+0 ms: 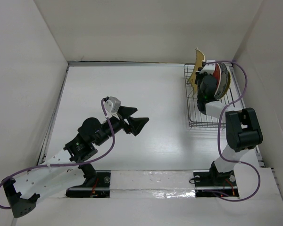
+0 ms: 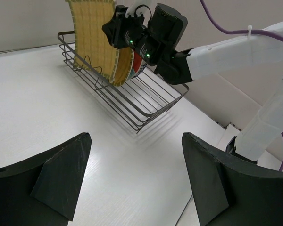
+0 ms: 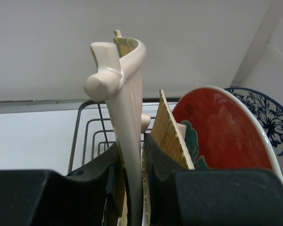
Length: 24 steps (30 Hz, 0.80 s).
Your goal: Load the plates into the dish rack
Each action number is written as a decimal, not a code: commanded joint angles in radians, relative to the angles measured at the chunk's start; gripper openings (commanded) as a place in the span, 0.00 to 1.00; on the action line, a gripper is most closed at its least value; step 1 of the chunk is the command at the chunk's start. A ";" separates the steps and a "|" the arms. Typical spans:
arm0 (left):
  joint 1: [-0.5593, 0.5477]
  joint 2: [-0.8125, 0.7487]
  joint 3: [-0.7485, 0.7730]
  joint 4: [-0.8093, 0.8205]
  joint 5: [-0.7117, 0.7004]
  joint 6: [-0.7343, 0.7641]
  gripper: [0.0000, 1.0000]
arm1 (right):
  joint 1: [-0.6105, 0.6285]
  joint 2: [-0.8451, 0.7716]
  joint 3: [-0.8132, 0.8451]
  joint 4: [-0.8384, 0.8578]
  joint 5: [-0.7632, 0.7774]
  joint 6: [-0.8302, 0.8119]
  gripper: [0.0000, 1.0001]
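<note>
- The right gripper (image 3: pixel 133 160) has its fingers (image 3: pixel 160 162) pressed onto the near side edge of a square yellow ribbed plate (image 3: pixel 125 89). They pinch it from both faces, and it stands on edge, nearly upright.
- This held plate sits at the far-left end of the row in the dish rack (image 1: pixel 203 123). Its top corner rises well above the wire rim. The pictures do not show whether its bottom edge rests between the prongs.
- Just beside it on the right leans the second yellow ribbed plate (image 3: pixel 170 132), tilted away from the held one.
- Next along stands the large red plate (image 3: pixel 221 136) with its teal-and-white figure, face towards the wrist camera.
- Behind the red plate's right rim shows a white plate with a dark floral pattern (image 3: pixel 273 117). Only a sliver of it is in view.
- I can make out an edge of the small round yellow plate in the overhead view, at the right end of the row just behind the floral plate. The rest of it may be hidden behind the arm or the other plates.
- The left gripper (image 2: pixel 136 150) hangs over the bare table (image 1: pixel 146 84), well apart from the rack. Its fingers (image 2: pixel 61 179) are spread wide with nothing between them.
- In the overhead view no plate shows lying on the table outside the rack.
- My judgement is that the loading is close to finished. At least four plates stand in the rack, and the one in the pinch looks like the last. It remains to seat it between the prongs, let go, and draw the arm clear.
- The near half of the rack holds nothing.
</note>
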 commanded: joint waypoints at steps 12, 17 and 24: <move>-0.002 -0.017 -0.007 0.042 0.001 0.001 0.75 | 0.016 -0.060 -0.091 0.180 0.077 0.021 0.37; -0.002 -0.022 -0.007 0.043 0.004 -0.002 0.75 | 0.016 -0.097 -0.130 0.171 0.105 0.067 0.46; -0.002 -0.022 -0.007 0.043 0.008 -0.005 0.75 | 0.016 -0.139 -0.170 0.137 0.085 0.171 0.54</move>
